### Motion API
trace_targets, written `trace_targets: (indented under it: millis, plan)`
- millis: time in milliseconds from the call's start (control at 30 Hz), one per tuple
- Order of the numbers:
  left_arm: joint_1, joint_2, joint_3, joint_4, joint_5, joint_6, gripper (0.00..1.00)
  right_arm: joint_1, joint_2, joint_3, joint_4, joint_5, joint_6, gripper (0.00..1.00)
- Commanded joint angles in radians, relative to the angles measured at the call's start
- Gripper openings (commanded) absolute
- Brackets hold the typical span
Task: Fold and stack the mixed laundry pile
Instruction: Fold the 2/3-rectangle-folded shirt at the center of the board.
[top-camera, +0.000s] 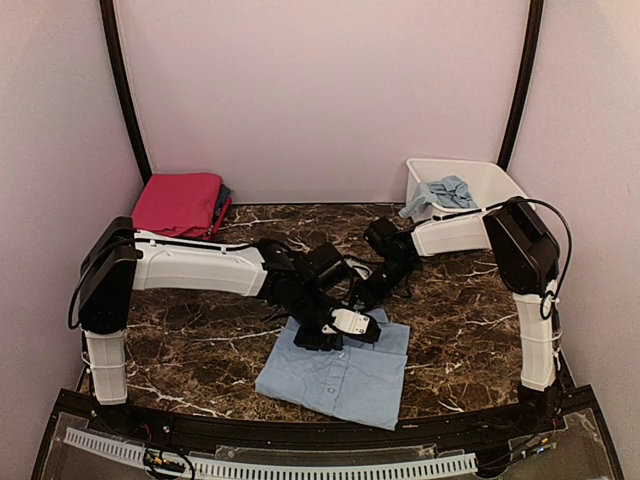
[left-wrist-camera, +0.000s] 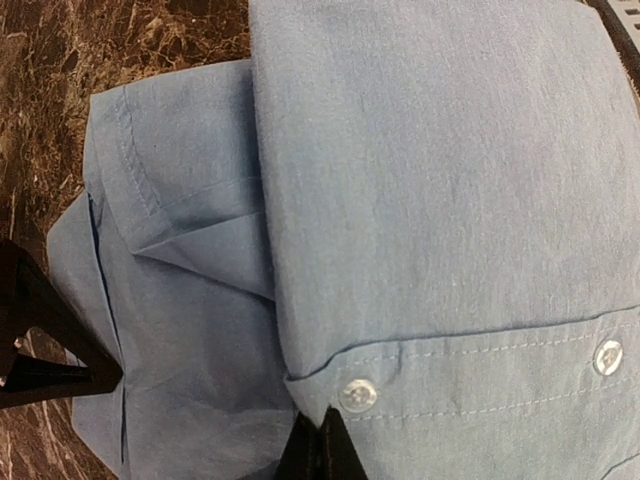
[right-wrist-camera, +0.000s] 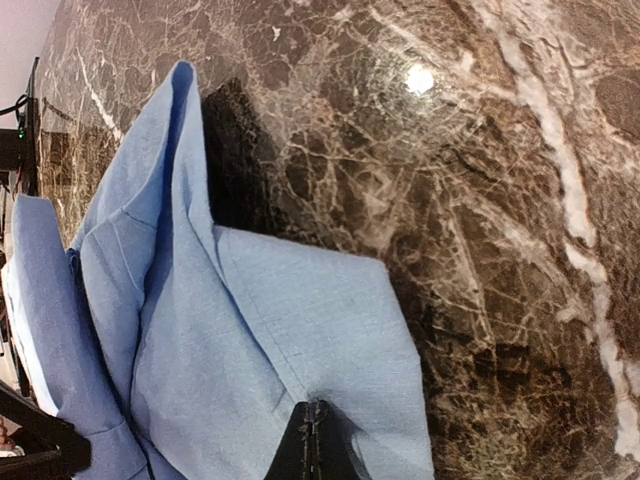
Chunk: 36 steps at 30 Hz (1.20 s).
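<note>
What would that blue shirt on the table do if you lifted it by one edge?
Probably flop and drape: the blue shirt lies creased and folded over itself. Likely light, being thin cloth. It should slide rather than roll on the smooth marble table.

A white plastic tub is set at the far right of the dark marbled surface.

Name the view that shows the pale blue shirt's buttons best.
Left wrist: two white buttons sit close up along the shirt front edge. Top external shows the whole shirt, but its buttons are small and hard to make out. Right wrist shows only plain folded cloth of it, no buttons.
</note>
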Motion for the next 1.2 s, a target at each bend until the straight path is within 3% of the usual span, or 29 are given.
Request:
trace_targets:
  millis: [0,267,600,967,1100,1167]
  plan:
    - [0.023,-0.034,0.055,-0.014,-0.044,0.034,0.0,0.003,0.033,0.0,-0.009,0.013,-0.012,0.0]
    - [0.08,0.0,0.136,0.047,-0.053,0.103,0.0,0.017,0.025,0.001,-0.011,0.006,-0.017,0.0]
    - [0.104,0.037,0.114,0.145,-0.103,0.18,0.0,0.009,-0.045,0.077,-0.053,0.032,-0.017,0.0]
    - [0.104,0.021,0.096,0.191,-0.09,0.206,0.0,-0.073,-0.139,0.138,-0.077,0.074,0.014,0.11]
    - [0.104,0.023,0.063,0.262,-0.073,0.216,0.02,-0.114,-0.234,0.044,-0.018,0.072,0.069,0.29]
    - [0.103,0.028,0.032,0.332,-0.081,0.19,0.09,-0.139,-0.293,-0.034,0.034,0.083,0.142,0.31]
